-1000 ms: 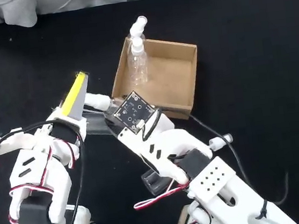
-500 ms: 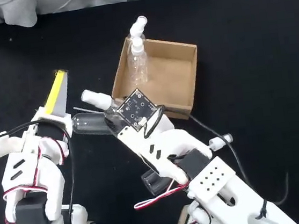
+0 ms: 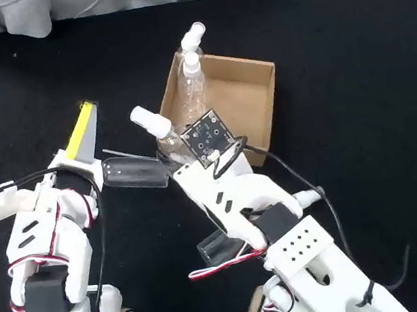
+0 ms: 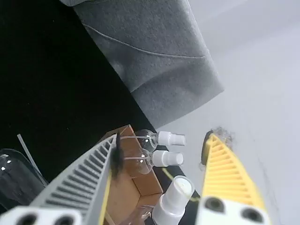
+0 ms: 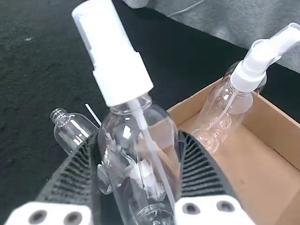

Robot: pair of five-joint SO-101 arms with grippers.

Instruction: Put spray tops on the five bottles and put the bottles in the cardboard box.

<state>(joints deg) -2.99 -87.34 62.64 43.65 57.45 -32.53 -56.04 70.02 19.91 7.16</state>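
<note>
My right gripper [image 5: 139, 140] is shut on a clear bottle [image 5: 138, 164] fitted with a white spray top [image 5: 112, 61]. In the high view this bottle [image 3: 169, 139] tilts at the near left corner of the cardboard box [image 3: 251, 98]. Two capped bottles [image 3: 191, 86] lean against the box's left wall, and they also appear in the right wrist view [image 5: 225, 108]. A capless bottle [image 3: 135, 172] lies on the table between the arms. My left gripper [image 4: 161, 138] is open and holds nothing; its yellow finger [image 3: 83, 129] stands left of the held bottle.
A thin loose tube [image 3: 114, 153] lies on the black table beside the capless bottle. A small white part [image 3: 311, 193] sits by the right arm. Grey cloth [image 3: 19, 12] lines the far edge. The box's right half [image 3: 245, 114] is bare.
The left gripper drew back to the left, away from the spray top. The right gripper carried the capped bottle up and right toward the box corner. The capless bottle stayed put.
</note>
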